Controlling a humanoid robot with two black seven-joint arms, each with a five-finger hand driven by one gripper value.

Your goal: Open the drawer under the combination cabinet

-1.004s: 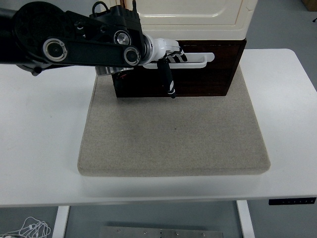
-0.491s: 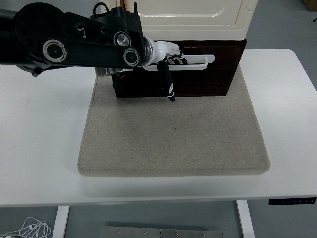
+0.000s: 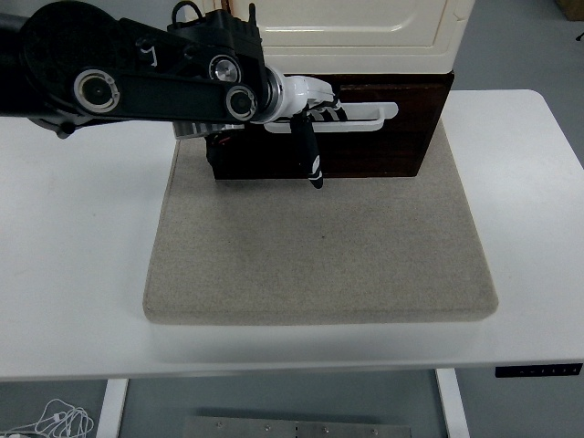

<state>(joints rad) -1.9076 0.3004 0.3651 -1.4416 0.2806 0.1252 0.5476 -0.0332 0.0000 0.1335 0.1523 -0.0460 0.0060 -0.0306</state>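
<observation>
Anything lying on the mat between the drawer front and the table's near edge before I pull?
No. In the head view, the mat in front of the drawer is bare, then bare table to the near edge.

1. The cabinet (image 3: 351, 23) is cream.
2. The drawer (image 3: 383, 146) beneath is dark brown, its handle (image 3: 370, 118) white.
3. The mat (image 3: 319, 246) is speckled greyish beige.
4. The table (image 3: 82, 255) is white.
5. The left arm (image 3: 128, 78) is black with silver rings; the left hand (image 3: 308, 105) is white with black fingers (image 3: 308, 151).
</observation>
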